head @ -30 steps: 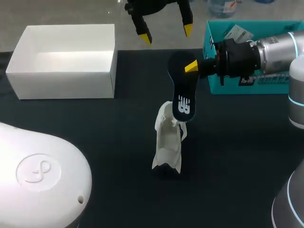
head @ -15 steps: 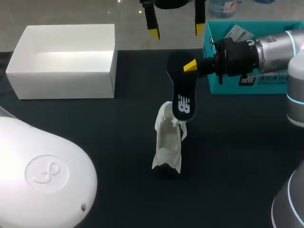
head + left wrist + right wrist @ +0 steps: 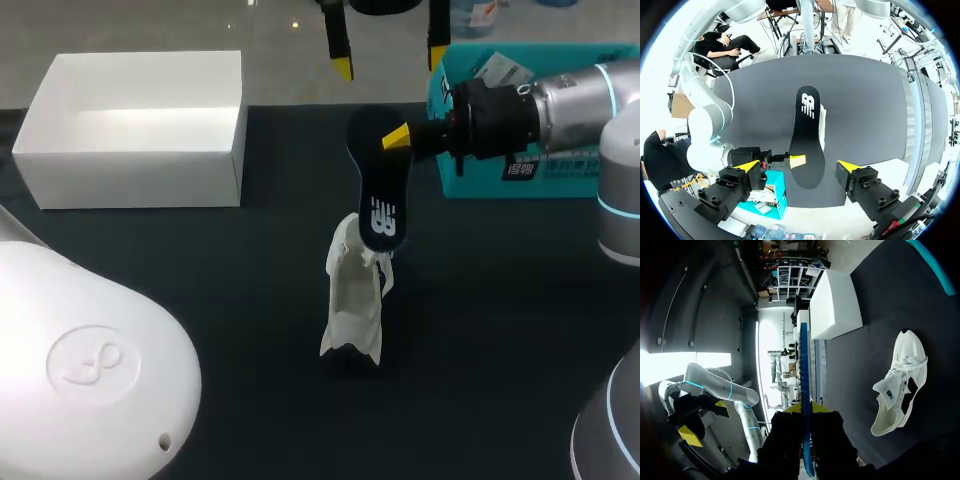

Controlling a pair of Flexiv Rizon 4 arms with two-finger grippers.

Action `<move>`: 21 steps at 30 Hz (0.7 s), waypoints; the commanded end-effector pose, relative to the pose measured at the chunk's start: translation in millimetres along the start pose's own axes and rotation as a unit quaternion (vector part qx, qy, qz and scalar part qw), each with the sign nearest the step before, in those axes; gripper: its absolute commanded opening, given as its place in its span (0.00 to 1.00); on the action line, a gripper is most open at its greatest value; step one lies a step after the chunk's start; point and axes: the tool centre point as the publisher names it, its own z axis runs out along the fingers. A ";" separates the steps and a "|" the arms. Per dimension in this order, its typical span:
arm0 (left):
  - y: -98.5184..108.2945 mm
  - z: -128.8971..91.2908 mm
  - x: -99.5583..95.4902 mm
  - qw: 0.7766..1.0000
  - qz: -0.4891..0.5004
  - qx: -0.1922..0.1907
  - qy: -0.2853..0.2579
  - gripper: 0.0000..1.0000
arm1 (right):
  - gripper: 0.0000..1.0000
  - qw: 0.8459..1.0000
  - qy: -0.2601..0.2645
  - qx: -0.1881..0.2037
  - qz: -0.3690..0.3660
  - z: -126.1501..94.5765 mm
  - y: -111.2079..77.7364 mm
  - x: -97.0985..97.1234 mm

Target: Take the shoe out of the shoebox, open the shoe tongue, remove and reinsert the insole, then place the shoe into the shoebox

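A dark insole (image 3: 378,190) hangs tilted over the white shoe (image 3: 355,300) on the desk (image 3: 500,300), well apart from the open white shoebox (image 3: 130,180).

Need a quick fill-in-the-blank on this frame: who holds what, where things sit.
1. The right hand is shut on the dark ___.
2. The shoe lies on the ___, not in the shoebox.
3. The left hand holds nothing; its fingers are ___.
4. The inside of the shoebox is ___.
Missing words: insole; table; open; empty.
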 end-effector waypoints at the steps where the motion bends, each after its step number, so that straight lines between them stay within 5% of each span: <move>1: 0.1 1.2 5.0 1.000 0.000 -0.001 -0.010 1.00 | 0.00 1.000 -0.002 0.000 0.001 1.6 1.1 0.2; 10: 2.9 9.0 9.8 0.993 0.002 -0.003 -0.121 1.00 | 0.00 1.000 -0.003 -0.004 0.000 -4.3 -0.2 3.2; 21: 10.5 24.2 28.9 0.957 -0.030 0.008 -0.288 1.00 | 0.00 1.000 -0.005 -0.019 -0.004 -16.8 -6.4 11.0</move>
